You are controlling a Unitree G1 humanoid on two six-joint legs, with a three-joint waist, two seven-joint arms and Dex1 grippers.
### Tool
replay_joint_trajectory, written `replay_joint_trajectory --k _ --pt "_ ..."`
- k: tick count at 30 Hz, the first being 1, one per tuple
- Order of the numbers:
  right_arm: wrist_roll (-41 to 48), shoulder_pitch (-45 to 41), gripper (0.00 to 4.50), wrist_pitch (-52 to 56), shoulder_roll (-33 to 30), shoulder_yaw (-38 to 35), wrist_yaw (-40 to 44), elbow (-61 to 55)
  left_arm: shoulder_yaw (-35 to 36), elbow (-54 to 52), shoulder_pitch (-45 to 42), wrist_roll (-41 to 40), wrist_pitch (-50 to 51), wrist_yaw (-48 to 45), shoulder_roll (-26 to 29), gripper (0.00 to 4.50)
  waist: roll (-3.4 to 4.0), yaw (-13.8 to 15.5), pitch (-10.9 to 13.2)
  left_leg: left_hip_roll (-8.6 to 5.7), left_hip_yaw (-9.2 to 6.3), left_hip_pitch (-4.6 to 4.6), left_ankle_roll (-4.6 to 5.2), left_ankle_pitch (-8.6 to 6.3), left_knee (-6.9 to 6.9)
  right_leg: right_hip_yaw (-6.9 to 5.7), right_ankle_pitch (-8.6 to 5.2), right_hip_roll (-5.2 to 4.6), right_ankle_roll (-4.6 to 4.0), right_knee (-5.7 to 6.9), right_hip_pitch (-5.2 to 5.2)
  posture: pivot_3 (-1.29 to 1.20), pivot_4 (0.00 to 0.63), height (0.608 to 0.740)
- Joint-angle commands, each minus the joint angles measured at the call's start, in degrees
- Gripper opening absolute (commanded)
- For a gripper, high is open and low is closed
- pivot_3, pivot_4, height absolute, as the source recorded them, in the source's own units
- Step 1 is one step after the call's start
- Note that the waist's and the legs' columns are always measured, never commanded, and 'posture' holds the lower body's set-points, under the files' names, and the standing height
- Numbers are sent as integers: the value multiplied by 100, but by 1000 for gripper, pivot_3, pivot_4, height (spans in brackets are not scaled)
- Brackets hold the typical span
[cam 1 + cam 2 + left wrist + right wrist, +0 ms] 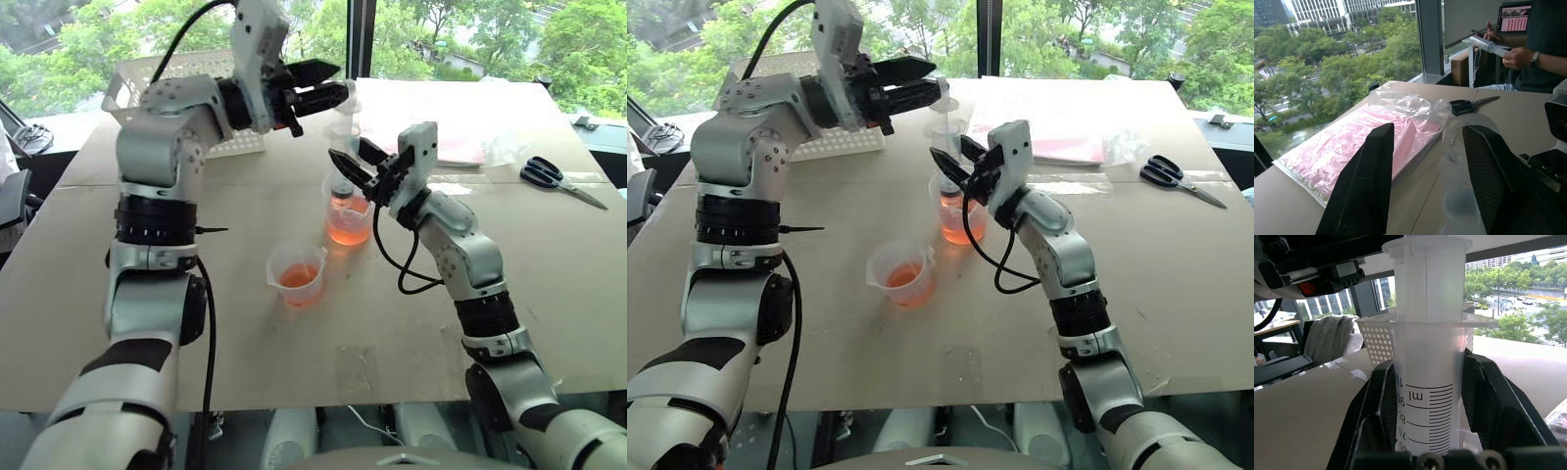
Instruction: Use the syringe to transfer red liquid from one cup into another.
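Syringe (343, 147) first, from my head views: it stands upright with its tip down in the tall cup (349, 217), my right gripper (355, 163) clamped on its barrel, my left gripper (318, 86) level above it with its fingers parted around the plunger top. Tall cup and short cup (297, 275) both hold red liquid (349, 227) and sit mid-surface, close together; scissors (554, 177) lie well apart, toward the far right corner.

Left wrist view: my two fingers (1362, 186) stand apart, the clear plunger flange (1469, 127) between them, not pinched.

Right wrist view: my fingers (1376, 416) press both sides of the barrel by the printed scale, below its finger flange.

I judge the syringe light and rigid, but smooth plastic, so it could twist or slide in a two-finger grip. Best hold: barrel under the flange for one gripper, plunger disc for the other. The cups look thin and easy to tip.
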Motion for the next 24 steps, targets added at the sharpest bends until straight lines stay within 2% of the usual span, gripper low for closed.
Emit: replay_joint_trajectory --k 1,6,13,18,24 --pt "602 -414 1457 471 -81 -345 -8 -774 419 -926 634 -525 805 132 316 3128 3 -23 2 2 3 1 0 0 1 3 0 -1 0 1 0 0 150 740" --pt "942 -544 1448 858 -127 -513 -73 -986 983 -1588 1096 -1098 1480 708 337 3128 -3 -17 5 13 -2 3 0 0 3 -5 0 -5 0 11 0 0 150 740" --pt "2200 -898 1447 1485 55 -888 29 -1327 1453 -1931 1572 -1393 1815 1333 430 3128 -3 -17 5 15 0 8 0 0 3 -2 0 -5 0 19 0 0 150 740" --pt "2607 -384 1446 1720 82 -379 632 -1705 1819 -1878 1655 -1590 1894 1720 408 3128 -4 -8 3 14 0 8 0 0 3 -3 0 -6 0 16 1 0 150 740" --pt "2126 274 1446 1194 187 482 1402 -1540 1797 -1881 1613 -1621 1785 1809 531 3128 -5 -16 3 -3 1 8 0 0 3 -2 0 -6 0 16 0 0 150 740"
